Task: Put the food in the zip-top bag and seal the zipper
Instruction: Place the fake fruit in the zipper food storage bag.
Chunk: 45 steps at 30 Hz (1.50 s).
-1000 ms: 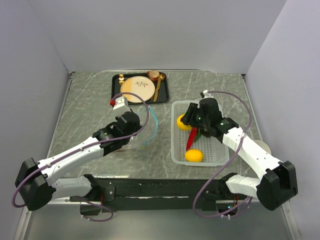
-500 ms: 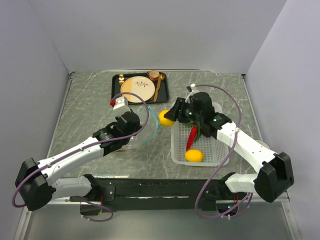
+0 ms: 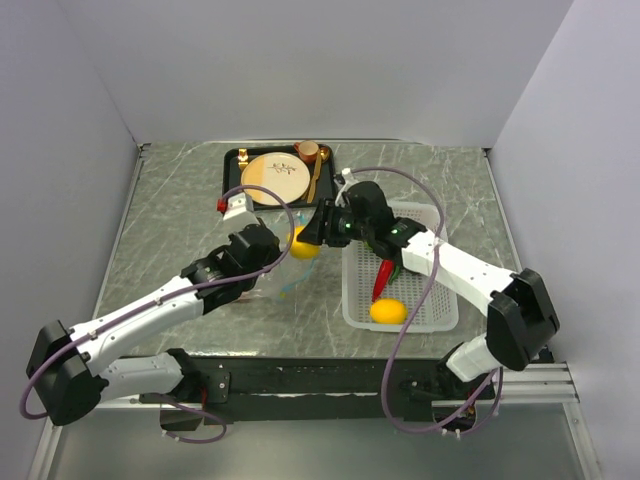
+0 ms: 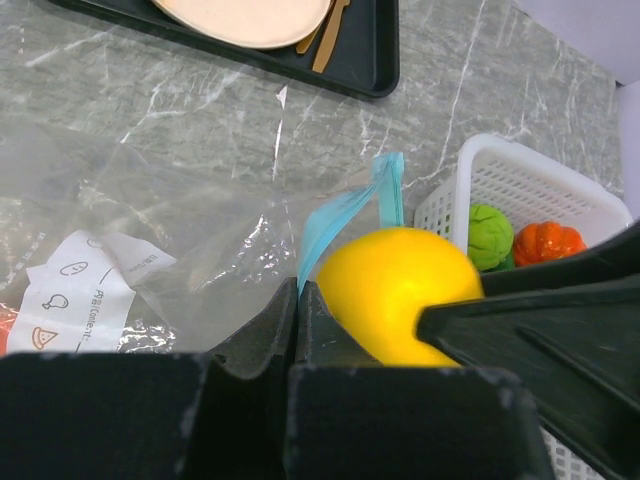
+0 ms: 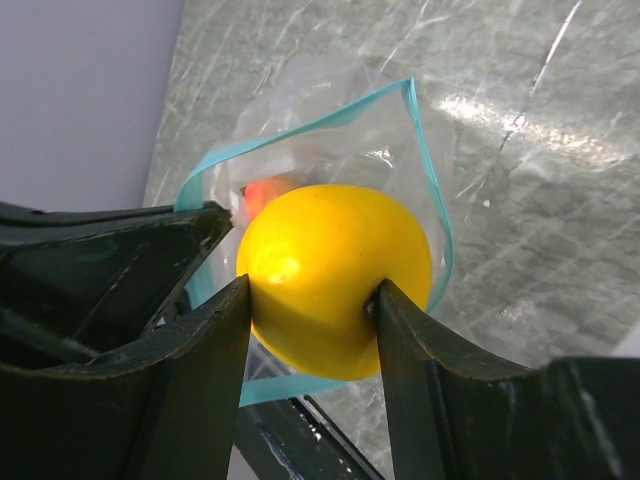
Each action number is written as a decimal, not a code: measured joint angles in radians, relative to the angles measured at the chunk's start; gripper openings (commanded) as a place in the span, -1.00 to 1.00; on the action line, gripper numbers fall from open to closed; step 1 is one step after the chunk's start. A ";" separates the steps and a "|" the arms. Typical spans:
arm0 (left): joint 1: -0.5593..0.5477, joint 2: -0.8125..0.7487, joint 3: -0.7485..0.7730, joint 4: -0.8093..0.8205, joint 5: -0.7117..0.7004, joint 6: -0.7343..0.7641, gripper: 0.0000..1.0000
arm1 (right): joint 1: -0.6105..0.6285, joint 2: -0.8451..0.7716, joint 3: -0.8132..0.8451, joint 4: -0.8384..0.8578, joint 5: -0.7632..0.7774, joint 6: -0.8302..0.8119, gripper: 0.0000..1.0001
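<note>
My right gripper [image 3: 308,238] is shut on a yellow lemon [image 3: 302,244] and holds it just over the open mouth of the clear zip-top bag [image 5: 330,125]. The lemon also shows in the right wrist view [image 5: 335,275] and in the left wrist view [image 4: 395,290]. My left gripper [image 4: 297,300] is shut on the bag's light blue zipper [image 4: 345,215] edge and holds the mouth up. An orange-red piece [image 5: 262,193] lies inside the bag. The white basket [image 3: 432,318] holds another lemon [image 3: 388,312], a red chili [image 3: 383,275], a bumpy green vegetable [image 4: 489,236] and an orange peach [image 4: 545,240].
A black tray [image 3: 327,190] with a cream-and-tan plate [image 3: 270,178] and a gold utensil stands at the back, just behind the bag. The basket stands right of the bag. Grey walls enclose the marble table on three sides.
My right gripper has lifted the lemon out of the basket and carried it left to the bag's mouth. My left gripper has stayed shut on the bag's edge.
</note>
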 measured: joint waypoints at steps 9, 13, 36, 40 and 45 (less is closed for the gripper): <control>0.000 -0.028 -0.004 0.002 0.000 0.000 -0.98 | 0.025 0.043 0.019 -0.004 -0.002 -0.006 0.76; 0.000 -0.028 -0.004 0.002 0.000 0.000 -0.98 | 0.025 0.043 0.021 -0.005 -0.002 -0.010 0.79; 0.000 -0.033 -0.008 0.001 -0.001 0.002 -0.99 | -0.194 -0.224 -0.111 -0.174 0.324 -0.033 1.00; 0.000 -0.040 -0.008 0.002 -0.003 0.004 -0.98 | -0.245 -0.220 -0.148 -0.212 0.361 -0.031 1.00; 0.000 -0.029 -0.008 0.001 -0.002 0.004 -0.98 | -0.294 -0.179 -0.154 -0.251 0.382 -0.030 1.00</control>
